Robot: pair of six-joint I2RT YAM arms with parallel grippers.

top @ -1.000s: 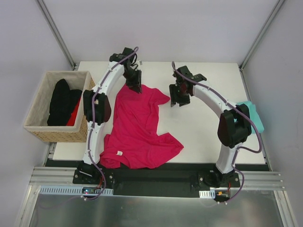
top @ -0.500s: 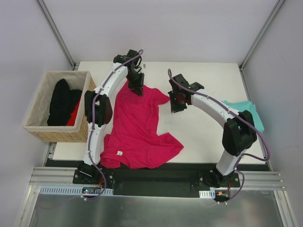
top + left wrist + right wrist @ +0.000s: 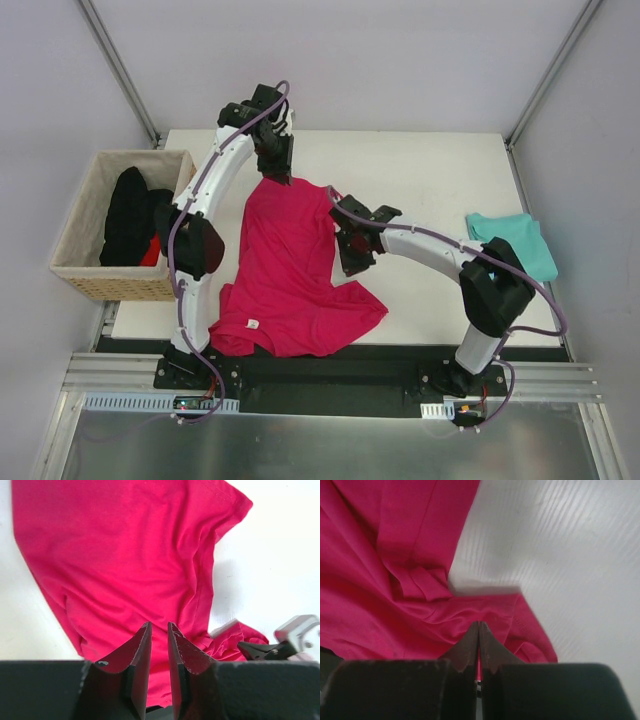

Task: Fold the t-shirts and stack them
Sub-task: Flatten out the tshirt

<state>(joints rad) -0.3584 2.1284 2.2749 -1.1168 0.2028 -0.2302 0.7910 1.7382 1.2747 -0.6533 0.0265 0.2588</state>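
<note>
The crimson-pink t-shirt lies spread on the left half of the white table, its white neck label near the front edge. My left gripper is at the shirt's far edge. In the left wrist view its jaws stand narrowly apart with nothing between them. My right gripper hovers just beside the shirt's right side. In the right wrist view its fingertips are pressed together with nothing between them. The teal t-shirt lies folded at the table's right edge.
A wicker basket stands off the table's left side, holding black cloth and a bit of red. Metal frame posts rise at the table's far corners. The table's front edge runs just above both arm bases.
My right gripper swung left and nearer, to just beside the shirt's right side, and closed there. My left gripper rose and shifted slightly farther back. The teal shirt is now uncovered.
</note>
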